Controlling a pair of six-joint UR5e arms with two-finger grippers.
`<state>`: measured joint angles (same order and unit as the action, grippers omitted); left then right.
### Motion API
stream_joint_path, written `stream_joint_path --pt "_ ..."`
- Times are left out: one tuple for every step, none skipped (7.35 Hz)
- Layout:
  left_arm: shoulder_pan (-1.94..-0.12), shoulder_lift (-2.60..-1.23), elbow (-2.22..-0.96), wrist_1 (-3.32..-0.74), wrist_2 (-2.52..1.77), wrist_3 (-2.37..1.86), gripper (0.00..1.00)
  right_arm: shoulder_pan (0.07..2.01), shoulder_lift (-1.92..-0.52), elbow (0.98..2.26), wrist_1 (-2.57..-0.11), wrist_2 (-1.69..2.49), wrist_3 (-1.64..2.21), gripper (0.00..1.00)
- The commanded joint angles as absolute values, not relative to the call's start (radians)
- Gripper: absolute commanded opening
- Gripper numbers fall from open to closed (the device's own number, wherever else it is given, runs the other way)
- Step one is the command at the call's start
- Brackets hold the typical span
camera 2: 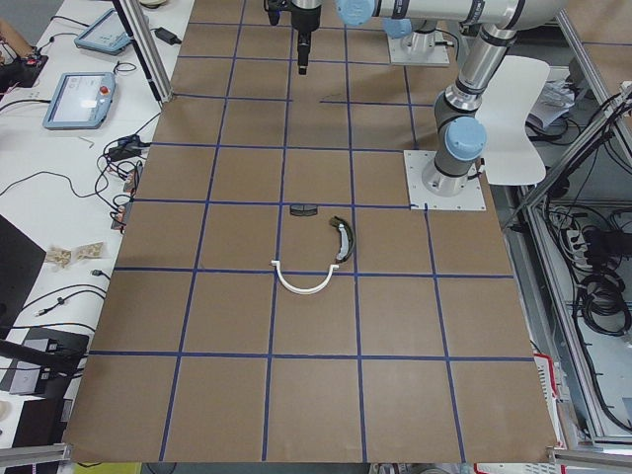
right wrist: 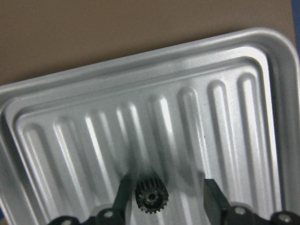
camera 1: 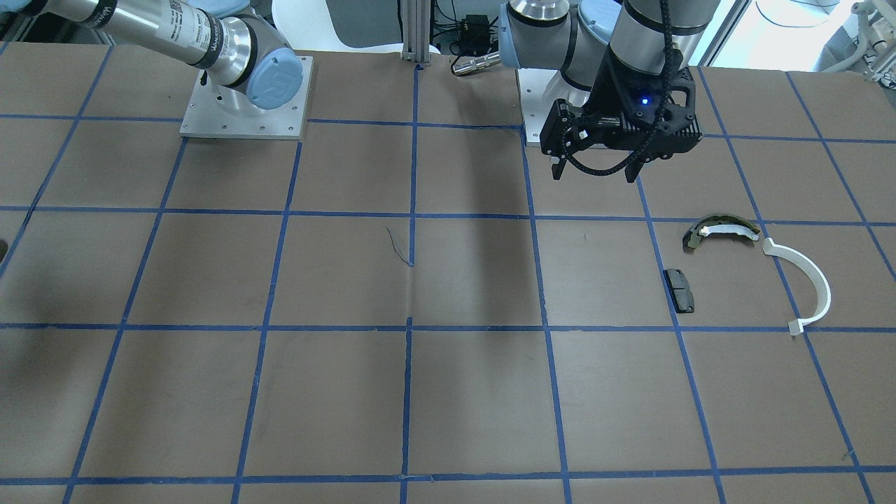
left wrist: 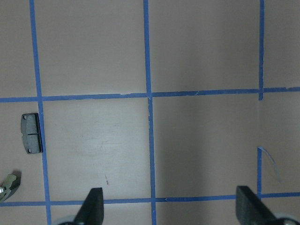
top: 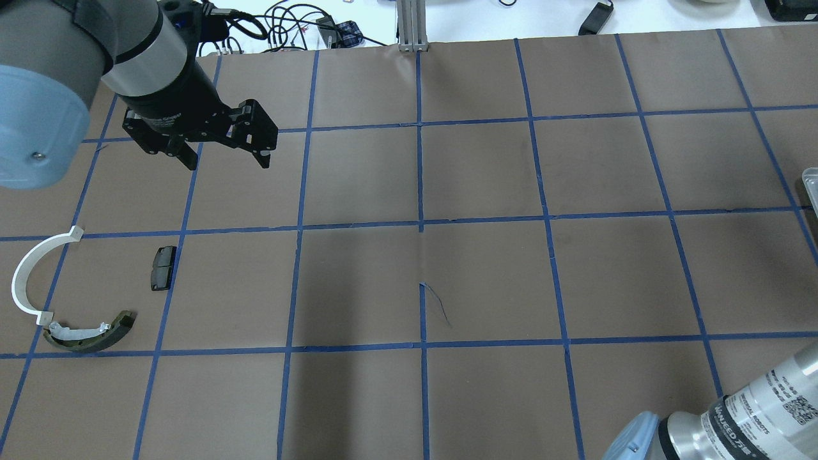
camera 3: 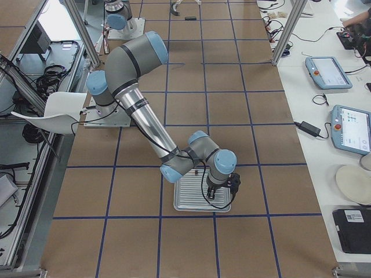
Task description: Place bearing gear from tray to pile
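Observation:
The bearing gear point(right wrist: 151, 198), small, dark and toothed, lies on the ribbed metal tray point(right wrist: 140, 51). My right gripper point(right wrist: 167, 197) is low over the tray and open, one finger on each side of the gear, the left finger point(right wrist: 124, 191) close to it. From the side, the right gripper point(camera 3: 223, 194) stands over the tray point(camera 3: 188, 202). The pile lies far off: a white arc point(top: 22, 275), an olive-and-white shoe point(top: 89, 335) and a black pad point(top: 163, 268). My left gripper point(top: 227, 160) hovers open and empty beyond the pile.
The brown table point(top: 486, 275) carries a blue tape grid. A corner of the tray point(top: 810, 182) shows at the right edge of the overhead view. The pad point(left wrist: 31, 133) and the tip of the shoe point(left wrist: 10, 183) show at the left of the left wrist view.

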<state>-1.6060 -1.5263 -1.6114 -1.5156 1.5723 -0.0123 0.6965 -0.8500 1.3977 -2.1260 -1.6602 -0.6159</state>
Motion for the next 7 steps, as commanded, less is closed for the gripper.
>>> stream_joint_path --pt "-1.606 -1.526 -1.611 -1.516 1.572 -0.012 1.0 0.696 -0.854 1.397 -2.12 -1.664 -0.614 0.1" --pt "-1.606 -1.526 -1.611 -1.516 1.572 -0.012 1.0 0.696 -0.859 1.399 -2.111 -1.669 -0.614 0.0" --pt "-1.606 -1.526 -1.611 -1.516 1.572 -0.012 1.0 0.696 -0.868 1.397 -2.106 -1.672 -0.614 0.0" --pt "-1.606 -1.526 -1.611 -1.516 1.572 -0.012 1.0 0.696 -0.9 1.396 -2.055 -1.678 -0.612 0.0" --pt "-1.606 -1.526 -1.611 -1.516 1.572 -0.012 1.0 0.706 -0.964 1.388 -2.008 -1.678 -0.612 0.0" --pt "-1.606 -1.526 -1.611 -1.516 1.572 -0.012 1.0 0.736 -1.01 1.387 -1.949 -1.66 -0.597 0.0" --pt "-1.606 -1.526 -1.611 -1.516 1.572 -0.012 1.0 0.827 -1.04 1.391 -1.927 -1.663 -0.542 0.0"
